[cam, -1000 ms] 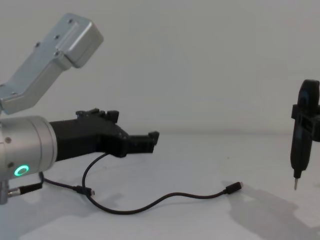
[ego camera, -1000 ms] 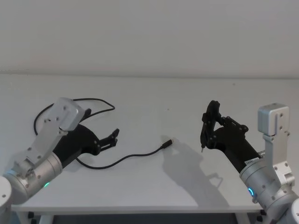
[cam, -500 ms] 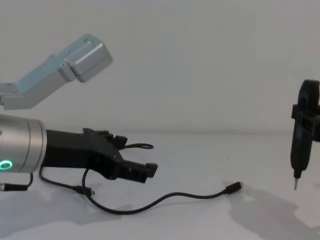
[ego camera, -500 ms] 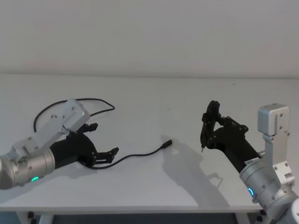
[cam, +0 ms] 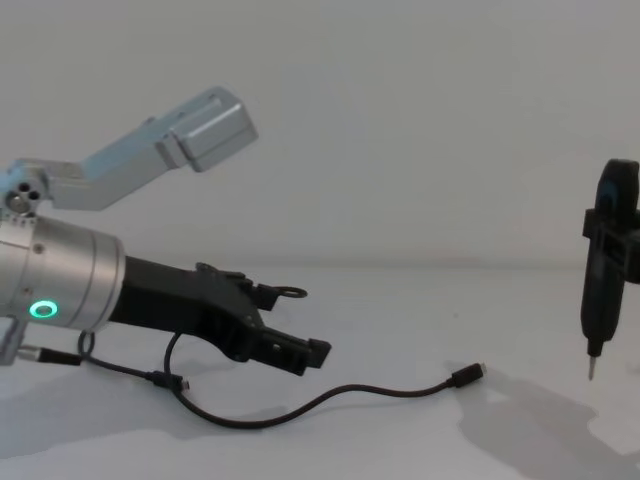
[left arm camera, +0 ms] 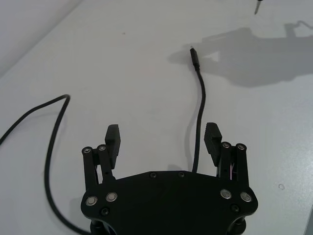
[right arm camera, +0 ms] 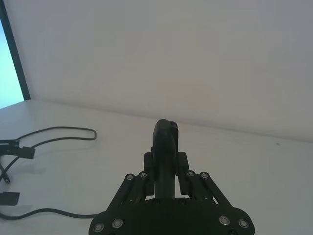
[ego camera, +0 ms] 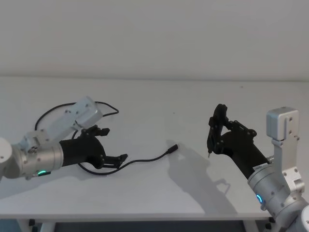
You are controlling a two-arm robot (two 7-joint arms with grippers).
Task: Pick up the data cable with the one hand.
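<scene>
Left claw (left arm camera: 162,131) spread apart, low over the white counter (ego camera: 145,96), astride the data cable (ego camera: 145,160), which curves left to right, free plug (ego camera: 173,148) pointing toward the raised right claw (ego camera: 210,142), drawn together.

Tally. data cable (left arm camera: 202,100): one, a single black cord. Plug ends made out for certain: two plugs (cam: 467,375). Grippers: two, being the one hand (left arm camera: 162,133) on the left arm, carrying two fingers (left arm camera: 112,138), and the right gripper (ego camera: 214,133). Arms: two. Table (ego camera: 159,101): one. Lit wrist lights: two, a green ring (cam: 42,309) and a blue light (ego camera: 259,198).
</scene>
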